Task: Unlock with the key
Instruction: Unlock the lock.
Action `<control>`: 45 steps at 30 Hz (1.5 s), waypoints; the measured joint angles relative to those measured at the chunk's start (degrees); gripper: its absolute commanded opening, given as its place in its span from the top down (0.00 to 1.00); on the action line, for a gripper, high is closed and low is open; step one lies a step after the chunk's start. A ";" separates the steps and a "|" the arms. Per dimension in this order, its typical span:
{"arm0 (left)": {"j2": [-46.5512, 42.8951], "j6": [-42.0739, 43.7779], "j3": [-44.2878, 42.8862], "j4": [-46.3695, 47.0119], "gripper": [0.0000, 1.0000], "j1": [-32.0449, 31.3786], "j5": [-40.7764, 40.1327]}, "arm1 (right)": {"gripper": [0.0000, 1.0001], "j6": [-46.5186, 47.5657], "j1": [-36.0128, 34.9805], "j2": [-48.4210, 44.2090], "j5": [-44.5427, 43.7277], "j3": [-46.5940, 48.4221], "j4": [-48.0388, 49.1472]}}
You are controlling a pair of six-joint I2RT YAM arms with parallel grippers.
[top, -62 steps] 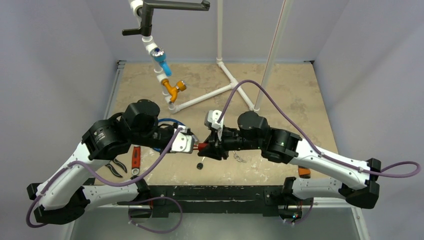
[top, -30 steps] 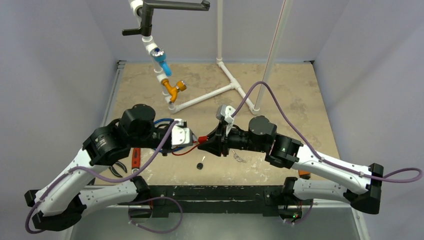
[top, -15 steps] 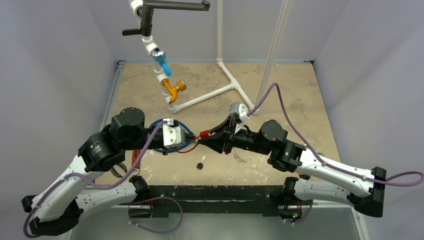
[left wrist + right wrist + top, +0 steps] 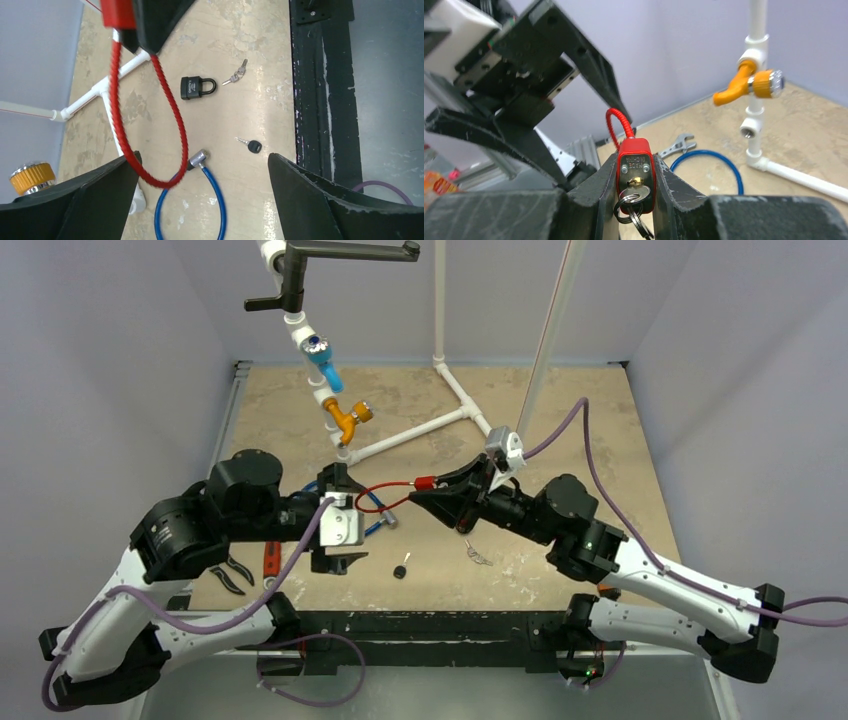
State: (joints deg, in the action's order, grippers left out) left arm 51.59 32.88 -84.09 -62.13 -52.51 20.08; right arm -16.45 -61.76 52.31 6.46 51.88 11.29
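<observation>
Tan tabletop [image 4: 580,440] is carrying a black padlock [image 4: 192,87]; your right gripper [image 4: 428,488] is clamping the red lock [image 4: 636,172], keyhole facing its wrist, cable [image 4: 178,117] looping toward your spread left gripper [image 4: 200,159].

White arm links [image 4: 670,580], black joints [image 4: 245,480] and jaws, purple cables [image 4: 584,405].
</observation>
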 measured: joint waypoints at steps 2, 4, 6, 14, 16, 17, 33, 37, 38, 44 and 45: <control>-2.10 -1.81 1.46 0.00 0.00 0.00 0.24 | 1.00 -0.15 0.09 -0.66 -1.38 0.02 1.07; -3.21 -2.45 1.62 0.22 0.00 -0.02 0.07 | 1.00 -0.59 0.04 -0.70 -2.45 0.04 2.58; -4.22 -1.88 1.64 2.14 0.00 -0.63 -1.90 | 1.00 -1.25 0.00 -0.17 -2.82 0.11 4.09; -11.15 15.02 10.23 20.92 0.00 -11.72 -16.87 | 1.00 -4.96 0.02 4.37 -4.50 2.19 6.71; -12.79 20.04 13.49 24.44 0.00 -13.75 -19.32 | 1.00 -5.79 0.00 5.44 -4.46 3.08 6.78; -13.18 21.90 14.58 25.29 0.00 -14.62 -20.13 | 1.00 -6.23 0.00 5.84 -4.46 3.48 6.82; -8.04 30.34 16.44 34.93 0.07 -18.12 -30.62 | 1.00 -10.29 0.00 6.97 -3.91 4.13 10.60; -7.61 29.94 16.44 35.30 0.26 -18.12 -30.88 | 1.00 -10.67 -0.02 6.97 -3.91 4.13 10.75; -7.52 29.81 16.44 35.32 0.30 -18.12 -30.88 | 1.00 -10.69 -0.02 6.97 -3.91 4.13 10.82; -7.23 29.88 16.44 35.82 0.45 -18.12 -31.01 | 1.00 -10.97 -0.22 6.86 -3.41 4.13 10.99; -7.15 29.90 16.44 35.98 0.45 -18.10 -31.01 | 1.00 -10.99 -0.22 6.84 -3.26 4.13 10.97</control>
State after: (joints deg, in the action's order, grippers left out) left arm 44.45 62.78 -67.66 -26.15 -70.61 -10.94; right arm -27.44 -61.98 59.16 3.20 56.01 22.26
